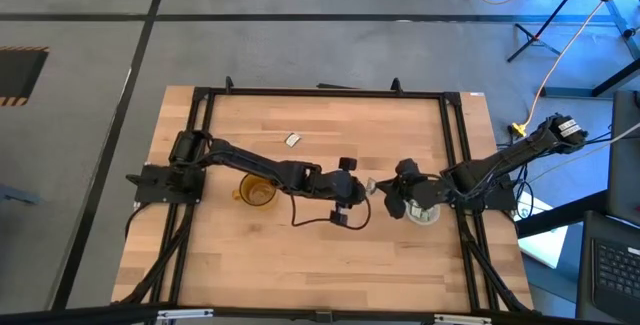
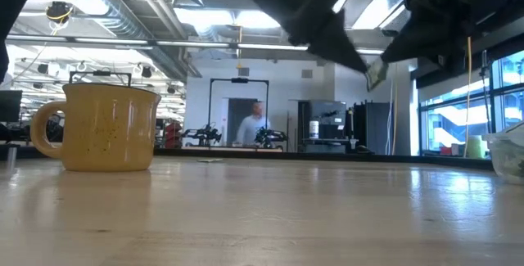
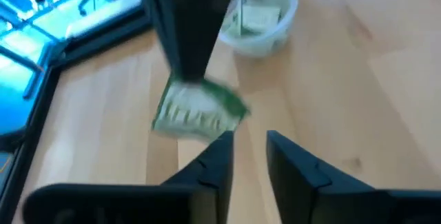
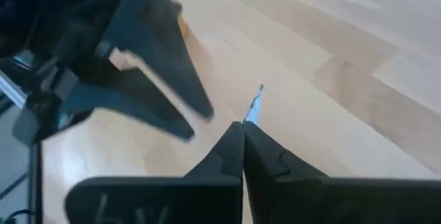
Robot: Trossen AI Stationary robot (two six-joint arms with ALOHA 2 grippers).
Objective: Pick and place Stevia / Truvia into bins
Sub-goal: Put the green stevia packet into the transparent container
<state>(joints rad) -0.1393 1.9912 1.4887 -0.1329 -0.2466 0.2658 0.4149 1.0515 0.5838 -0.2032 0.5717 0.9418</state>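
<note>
Right gripper [image 4: 242, 129] of mine is clamped on a sachet [image 3: 196, 110] in mid-air just beside the clear cup [image 3: 262, 17]; left gripper [image 3: 249, 145] stands parted, released. Handover done, I judge; next, carry it over that cup.

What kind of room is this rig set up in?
Probably an open-plan robotics lab or workshop. The low view shows exposed ceiling ducts, more equipment benches behind the wooden table, and a person standing there. The high view shows bare concrete floor.
</note>
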